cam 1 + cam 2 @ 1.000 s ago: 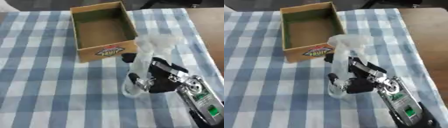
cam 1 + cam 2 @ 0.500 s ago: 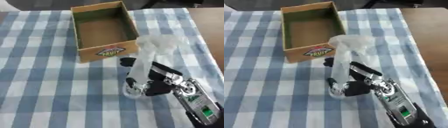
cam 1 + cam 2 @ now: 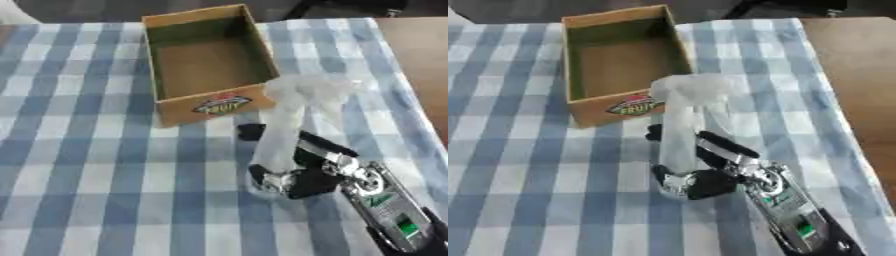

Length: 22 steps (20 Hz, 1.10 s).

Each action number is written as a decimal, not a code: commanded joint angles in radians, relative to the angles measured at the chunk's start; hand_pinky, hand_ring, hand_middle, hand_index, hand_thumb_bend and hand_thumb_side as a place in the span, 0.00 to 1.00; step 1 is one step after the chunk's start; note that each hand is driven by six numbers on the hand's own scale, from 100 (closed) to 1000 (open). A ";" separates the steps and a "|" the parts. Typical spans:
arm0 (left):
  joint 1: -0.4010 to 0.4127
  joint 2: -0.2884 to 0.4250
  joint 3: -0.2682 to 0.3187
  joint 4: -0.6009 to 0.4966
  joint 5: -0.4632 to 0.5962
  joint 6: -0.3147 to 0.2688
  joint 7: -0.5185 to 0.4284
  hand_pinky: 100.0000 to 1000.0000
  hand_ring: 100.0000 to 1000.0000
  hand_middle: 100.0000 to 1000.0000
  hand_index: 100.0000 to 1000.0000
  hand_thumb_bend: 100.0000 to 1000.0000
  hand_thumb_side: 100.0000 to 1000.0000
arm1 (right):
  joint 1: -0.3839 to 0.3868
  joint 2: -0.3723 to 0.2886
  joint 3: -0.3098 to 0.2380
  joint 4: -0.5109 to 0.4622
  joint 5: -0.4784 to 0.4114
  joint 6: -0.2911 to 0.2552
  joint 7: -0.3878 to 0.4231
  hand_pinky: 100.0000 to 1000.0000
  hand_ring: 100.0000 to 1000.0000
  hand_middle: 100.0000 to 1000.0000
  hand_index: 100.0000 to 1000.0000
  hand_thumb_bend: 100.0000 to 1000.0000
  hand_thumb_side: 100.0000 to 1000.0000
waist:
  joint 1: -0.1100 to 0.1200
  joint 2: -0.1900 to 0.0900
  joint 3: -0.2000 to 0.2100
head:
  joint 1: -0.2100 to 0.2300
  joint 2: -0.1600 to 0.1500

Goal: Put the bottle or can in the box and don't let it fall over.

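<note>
An open cardboard box with a "FRUIT" label on its front wall stands on the checked cloth, and nothing shows inside it. A clear plastic bottle stands nearly upright just in front of the box's right corner. Its top leans to the right and its base is down by the cloth. My right hand comes in from the lower right and is shut on the bottle's lower part, fingers curled round it. My left hand shows in neither view.
A blue and white checked cloth covers the table. Bare brown tabletop shows along the right side beyond the cloth's edge. Dark shapes lie past the far edge behind the box.
My right hand has settled slightly lower and to the left around the bottle. The bottle's base and the box have hardly moved.
</note>
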 commanded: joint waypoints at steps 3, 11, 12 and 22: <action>-0.007 0.014 0.004 -0.015 0.000 -0.001 -0.005 1.00 0.50 0.69 0.86 0.54 0.37 | 0.010 -0.005 0.020 0.047 0.017 -0.012 0.013 0.83 1.00 1.00 0.91 0.00 0.33 | 0.003 -0.010 0.000 | -0.001 -0.012; -0.008 0.012 0.003 -0.015 0.001 -0.002 -0.008 1.00 0.50 0.69 0.86 0.54 0.37 | 0.016 -0.002 0.022 0.070 0.006 -0.011 0.022 0.82 1.00 1.00 0.89 0.00 0.31 | 0.004 -0.007 -0.002 | -0.004 -0.012; -0.008 0.012 0.004 -0.015 0.002 -0.002 -0.008 1.00 0.50 0.69 0.86 0.54 0.37 | 0.016 -0.002 0.022 0.072 0.000 -0.010 0.024 0.82 1.00 1.00 0.88 0.00 0.30 | 0.004 -0.007 -0.002 | -0.004 -0.012; -0.007 0.013 0.004 -0.015 0.003 -0.002 -0.011 1.00 0.51 0.69 0.86 0.53 0.37 | 0.017 -0.002 0.019 0.054 -0.067 0.023 -0.035 0.80 1.00 1.00 0.65 0.00 0.15 | 0.008 -0.009 -0.005 | -0.005 -0.011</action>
